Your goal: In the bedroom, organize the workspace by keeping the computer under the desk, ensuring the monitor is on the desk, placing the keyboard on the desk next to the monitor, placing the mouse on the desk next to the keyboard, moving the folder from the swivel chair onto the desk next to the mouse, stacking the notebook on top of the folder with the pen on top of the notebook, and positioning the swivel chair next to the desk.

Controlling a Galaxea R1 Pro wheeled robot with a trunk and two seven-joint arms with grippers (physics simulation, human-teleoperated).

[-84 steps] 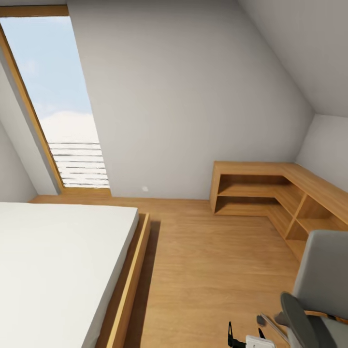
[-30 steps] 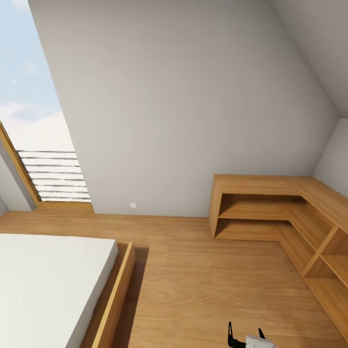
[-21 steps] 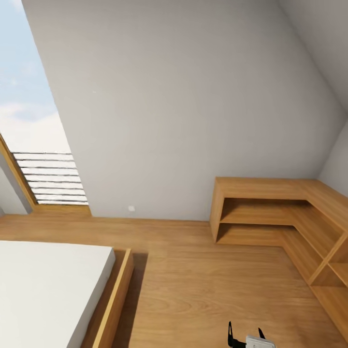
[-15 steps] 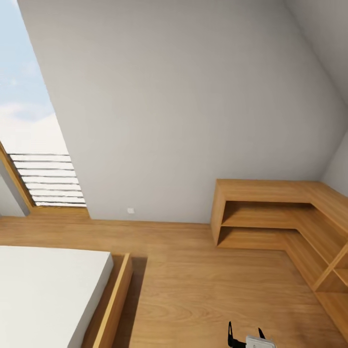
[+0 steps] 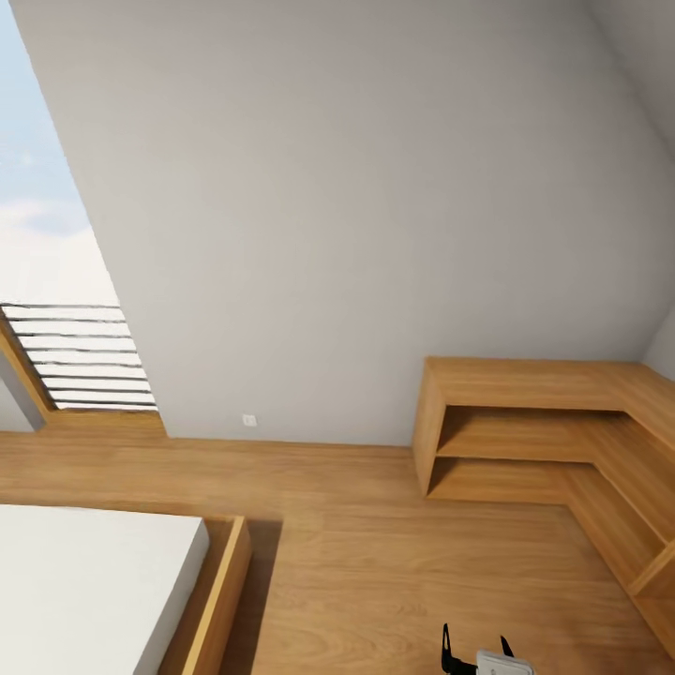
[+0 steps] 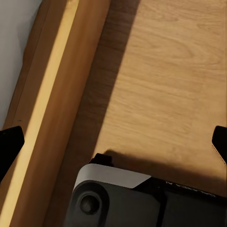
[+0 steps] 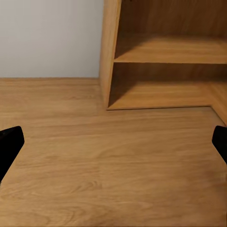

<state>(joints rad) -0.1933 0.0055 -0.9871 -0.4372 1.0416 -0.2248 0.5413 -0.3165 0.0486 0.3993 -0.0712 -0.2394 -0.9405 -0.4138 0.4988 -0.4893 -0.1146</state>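
Observation:
The desk, swivel chair, monitor, keyboard, mouse, folder, notebook, pen and computer are out of view. My left gripper [image 6: 113, 142] is open over the wooden floor [image 6: 165, 85], its black fingertips [image 6: 9, 142] far apart at the frame edges, with nothing between them. Beside it run a bed frame [image 6: 52, 94] and my own dark base [image 6: 142, 201]. My right gripper [image 7: 113, 142] is also open and empty, pointing over bare floor toward a wooden shelf unit [image 7: 165, 52].
A low L-shaped wooden shelf unit [image 5: 525, 422] fills the right corner against the grey wall [image 5: 328, 234]. The white bed [image 5: 94, 591] in its wooden frame lies at lower left. A slanted window [image 5: 56, 281] is at left. Open floor [image 5: 375, 562] lies between.
The whole head view has shifted, so the camera has moved: the grey chair at lower right has left the picture, the bed and shelf sit lower, and the wall looms larger.

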